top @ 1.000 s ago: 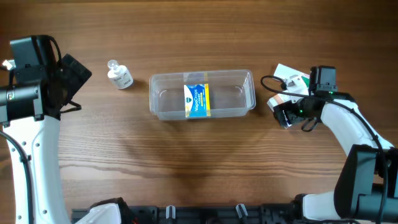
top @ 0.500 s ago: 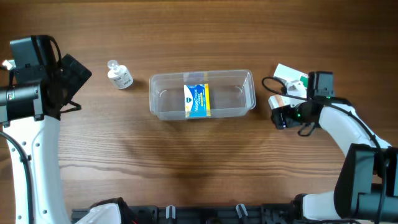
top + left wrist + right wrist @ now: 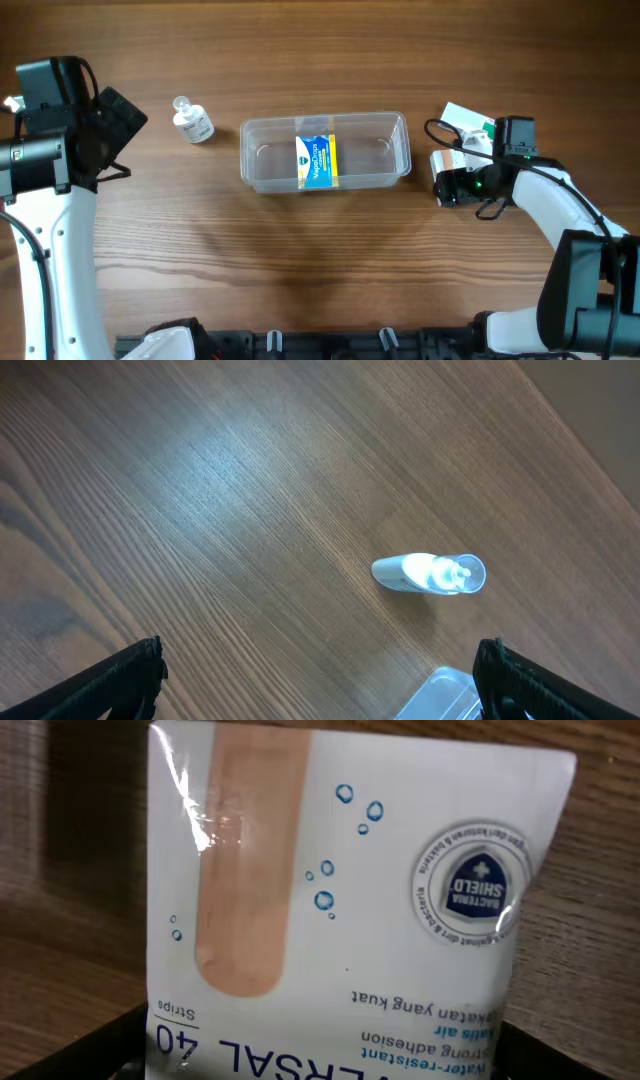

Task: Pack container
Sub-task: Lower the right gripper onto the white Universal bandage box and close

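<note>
The clear container [image 3: 382, 150] lies mid-table with a blue and yellow box [image 3: 317, 160] inside it. To its right a white plaster box [image 3: 340, 910] lies on the wood. My right gripper [image 3: 447, 180] reaches over it, one black finger [image 3: 90, 1050] against each long side, so the box fills the whole gap between the jaws. Far left and above the table, my left gripper [image 3: 320, 680] is open with nothing between its fingers. From there I see a small clear bottle [image 3: 430, 573] standing upright and one corner of the container [image 3: 445, 695].
The small bottle [image 3: 192, 121] stands left of the container. A white and green box [image 3: 468, 122] lies just behind my right gripper. The wooden table [image 3: 320, 260] runs wide in front of the container.
My right gripper has slid a little left over the plaster box and its jaws have come in against the box's sides. The left arm has not moved.
</note>
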Robot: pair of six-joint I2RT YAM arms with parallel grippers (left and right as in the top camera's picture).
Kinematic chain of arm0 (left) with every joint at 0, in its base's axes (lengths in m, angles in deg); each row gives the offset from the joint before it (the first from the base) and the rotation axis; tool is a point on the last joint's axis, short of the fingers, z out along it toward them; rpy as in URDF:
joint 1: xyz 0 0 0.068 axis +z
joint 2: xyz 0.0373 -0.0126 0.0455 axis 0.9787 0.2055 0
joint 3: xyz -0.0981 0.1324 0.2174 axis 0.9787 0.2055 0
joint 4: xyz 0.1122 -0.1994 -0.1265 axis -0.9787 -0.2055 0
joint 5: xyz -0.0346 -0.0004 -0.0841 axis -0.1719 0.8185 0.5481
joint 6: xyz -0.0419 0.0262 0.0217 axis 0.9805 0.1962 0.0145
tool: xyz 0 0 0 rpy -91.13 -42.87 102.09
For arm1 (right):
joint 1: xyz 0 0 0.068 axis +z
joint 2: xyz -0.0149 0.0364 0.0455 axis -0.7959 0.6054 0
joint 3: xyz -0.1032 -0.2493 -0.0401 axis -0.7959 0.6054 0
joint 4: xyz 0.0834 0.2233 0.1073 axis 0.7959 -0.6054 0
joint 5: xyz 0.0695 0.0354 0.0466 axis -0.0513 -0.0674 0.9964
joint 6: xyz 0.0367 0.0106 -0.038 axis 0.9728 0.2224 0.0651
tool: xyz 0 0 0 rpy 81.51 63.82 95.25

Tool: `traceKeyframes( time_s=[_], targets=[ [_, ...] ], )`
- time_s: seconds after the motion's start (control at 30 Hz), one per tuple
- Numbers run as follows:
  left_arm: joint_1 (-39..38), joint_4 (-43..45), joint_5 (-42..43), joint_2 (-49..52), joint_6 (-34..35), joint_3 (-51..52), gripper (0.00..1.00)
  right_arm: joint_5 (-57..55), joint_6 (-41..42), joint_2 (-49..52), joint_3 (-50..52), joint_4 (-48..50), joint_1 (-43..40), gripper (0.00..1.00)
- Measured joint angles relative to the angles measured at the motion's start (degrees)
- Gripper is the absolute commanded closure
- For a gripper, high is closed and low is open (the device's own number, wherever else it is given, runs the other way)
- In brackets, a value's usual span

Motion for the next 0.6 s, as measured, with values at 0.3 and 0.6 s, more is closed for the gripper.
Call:
traceKeyframes(
  time_s=[0.3,0.6],
  targets=[
    [0.00,0.00,0.00,0.00,0.00,0.00,0.00,-0.22,2.80,0.11,0.04,1.29,0.33,0.00],
    [0.00,0.00,0.00,0.00,0.00,0.00,0.00,-4.09,1.92,2.69,-0.68,3.28,3.50,0.03]
  ],
)
